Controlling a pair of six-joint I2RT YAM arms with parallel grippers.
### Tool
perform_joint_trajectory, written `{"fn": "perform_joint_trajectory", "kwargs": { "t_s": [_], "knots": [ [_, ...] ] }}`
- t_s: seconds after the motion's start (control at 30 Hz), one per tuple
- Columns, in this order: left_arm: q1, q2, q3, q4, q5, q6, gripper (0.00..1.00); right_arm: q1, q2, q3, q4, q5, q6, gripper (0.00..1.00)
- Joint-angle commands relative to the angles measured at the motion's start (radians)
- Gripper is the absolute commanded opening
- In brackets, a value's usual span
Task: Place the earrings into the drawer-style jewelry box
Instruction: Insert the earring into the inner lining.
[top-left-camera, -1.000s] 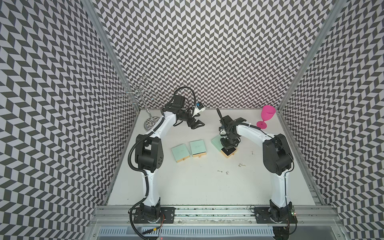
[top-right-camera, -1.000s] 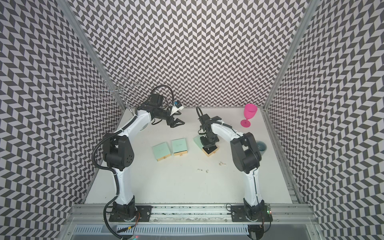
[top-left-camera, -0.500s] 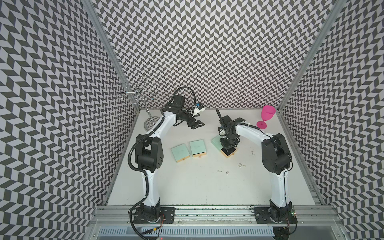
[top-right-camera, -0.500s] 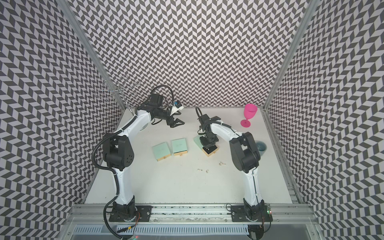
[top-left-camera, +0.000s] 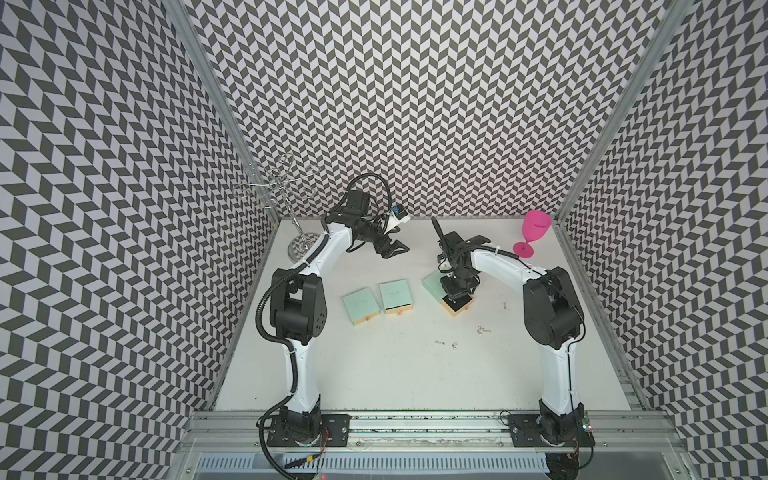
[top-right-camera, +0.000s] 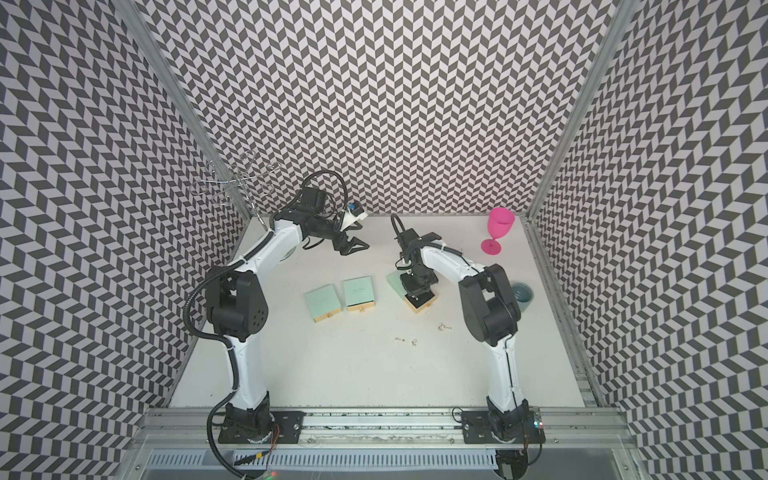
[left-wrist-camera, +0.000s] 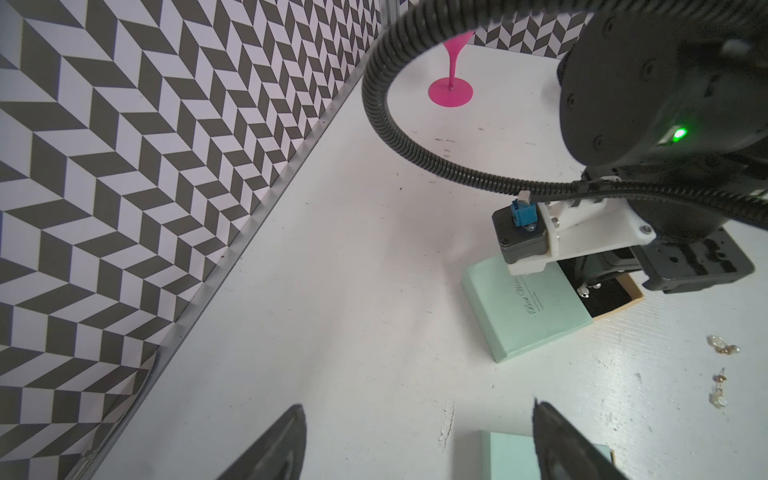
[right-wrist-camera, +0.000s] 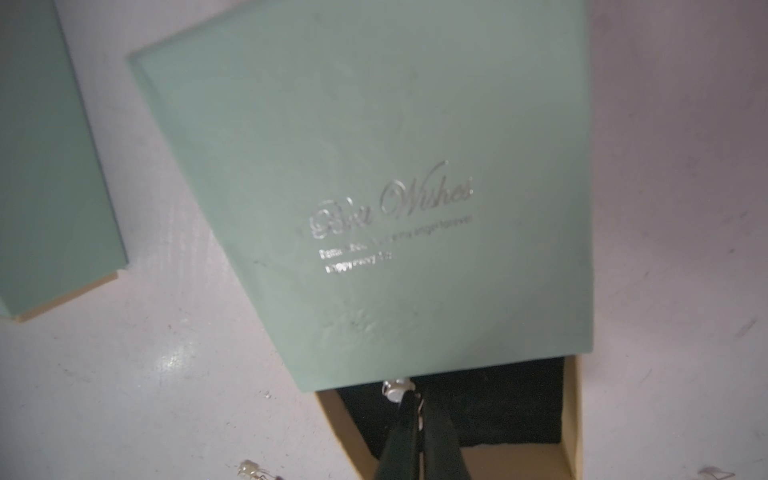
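Right end effector (right-wrist-camera: 415, 401) pinched shut on earring (right-wrist-camera: 394, 390) over open drawer (right-wrist-camera: 571, 415); likely tiny, light, slippery; pinch its body; left end effector (left-wrist-camera: 417, 407) apart.

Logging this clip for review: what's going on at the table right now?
The right tool is shut on an earring over the pulled-out drawer of a green box. The left tool hangs open above the table, holding nothing. Two other boxes sit closed, and several loose earrings lie on the table.
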Motion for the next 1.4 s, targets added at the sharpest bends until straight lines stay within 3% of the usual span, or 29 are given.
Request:
{"fn": "perform_joint_trajectory", "kwargs": {
  "t_s": [0.0,0.47,1.1,1.37],
  "knots": [
    [0.005,-0.001,-0.003,-0.003,0.014,0.022,0.86,0.008,-0.013,0.027,-0.005,0.003,-0.003,0.03],
    [0.006,0.001,0.001,-0.008,0.014,0.026,0.86,0.011,0.000,0.050,-0.011,-0.013,-0.012,0.01],
    [0.011,0.005,0.003,-0.012,0.015,0.028,0.86,0.022,-0.014,-0.068,0.066,-0.014,0.008,0.02],
    [0.011,0.005,0.004,-0.011,0.010,0.030,0.87,0.022,0.009,-0.027,0.047,0.009,0.000,0.02]
  ]
}}
